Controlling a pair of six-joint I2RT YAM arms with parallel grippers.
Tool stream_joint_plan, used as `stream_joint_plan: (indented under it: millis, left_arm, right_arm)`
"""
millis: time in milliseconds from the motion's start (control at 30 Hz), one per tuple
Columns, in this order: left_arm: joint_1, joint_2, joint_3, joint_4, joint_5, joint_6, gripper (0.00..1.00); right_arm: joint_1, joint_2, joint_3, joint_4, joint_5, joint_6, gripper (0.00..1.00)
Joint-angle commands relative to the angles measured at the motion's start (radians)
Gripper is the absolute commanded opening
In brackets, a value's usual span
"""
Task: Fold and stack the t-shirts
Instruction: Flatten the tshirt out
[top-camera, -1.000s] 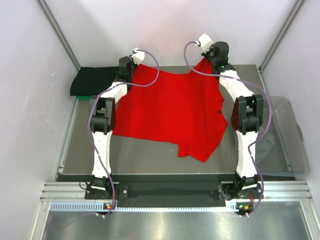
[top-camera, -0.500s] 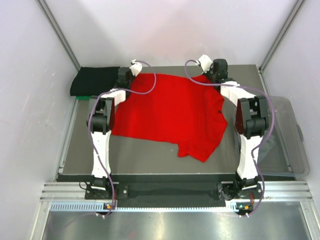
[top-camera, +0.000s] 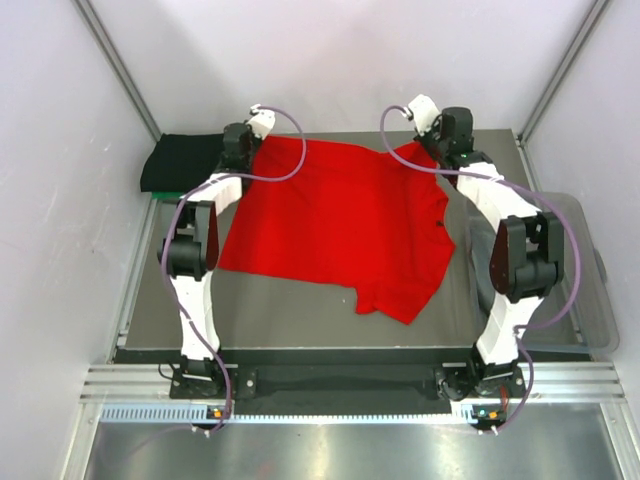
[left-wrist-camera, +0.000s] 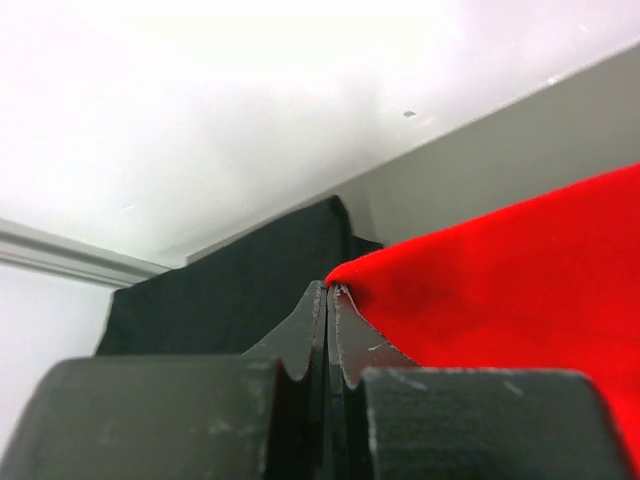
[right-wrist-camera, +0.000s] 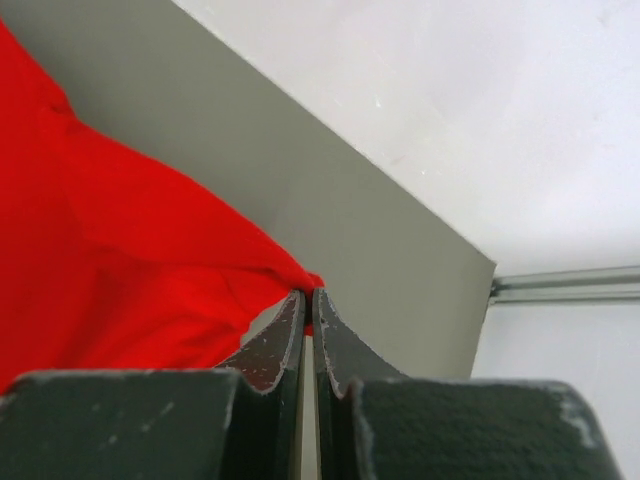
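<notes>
The large red t-shirt (top-camera: 340, 225) lies spread over the middle of the grey table, one sleeve trailing toward the front. My left gripper (top-camera: 243, 150) is shut on its far left corner, and the left wrist view shows red cloth (left-wrist-camera: 500, 280) pinched at the tips. My right gripper (top-camera: 437, 140) is shut on the far right corner, with red cloth (right-wrist-camera: 120, 260) at its tips. A black t-shirt (top-camera: 190, 162) lies folded at the far left corner, with a green edge (top-camera: 165, 194) under it. It also shows in the left wrist view (left-wrist-camera: 230, 290).
A clear plastic bin (top-camera: 565, 270) with grey cloth inside (top-camera: 530, 295) stands at the right of the table. White walls and metal frame posts close in the back and sides. The table's far edge (right-wrist-camera: 400, 220) runs just beyond the right gripper.
Both grippers have moved slightly toward the front, pulling the shirt's far edge along and flatter. The right arm has bent further.
</notes>
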Motion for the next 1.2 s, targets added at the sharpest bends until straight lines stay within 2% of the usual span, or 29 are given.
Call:
stream_joint_plan:
  millis: [0, 200, 367, 600, 1000, 1167]
  left_arm:
    - [0.023, -0.091, -0.024, 0.057, 0.001, -0.041, 0.00]
    - [0.041, -0.176, -0.085, 0.047, 0.002, -0.058, 0.00]
    - [0.059, -0.203, -0.102, 0.045, 0.015, -0.055, 0.00]
    - [0.061, -0.129, 0.019, -0.007, 0.085, -0.069, 0.00]
    - [0.055, 0.036, 0.255, -0.053, 0.085, -0.055, 0.00]
    - [0.055, 0.082, 0.286, -0.039, 0.088, -0.046, 0.00]
  right_arm:
    - [0.009, -0.064, -0.029, -0.047, -0.020, 0.045, 0.00]
    - [0.031, -0.060, -0.030, -0.052, -0.020, 0.068, 0.00]
    - [0.038, 0.012, 0.074, -0.053, -0.020, 0.074, 0.00]
    - [0.038, 0.089, 0.195, -0.042, 0.011, 0.089, 0.00]
    - [0.017, 0.160, 0.327, -0.056, 0.074, 0.030, 0.00]
    - [0.006, 0.212, 0.391, -0.061, 0.072, 0.043, 0.00]
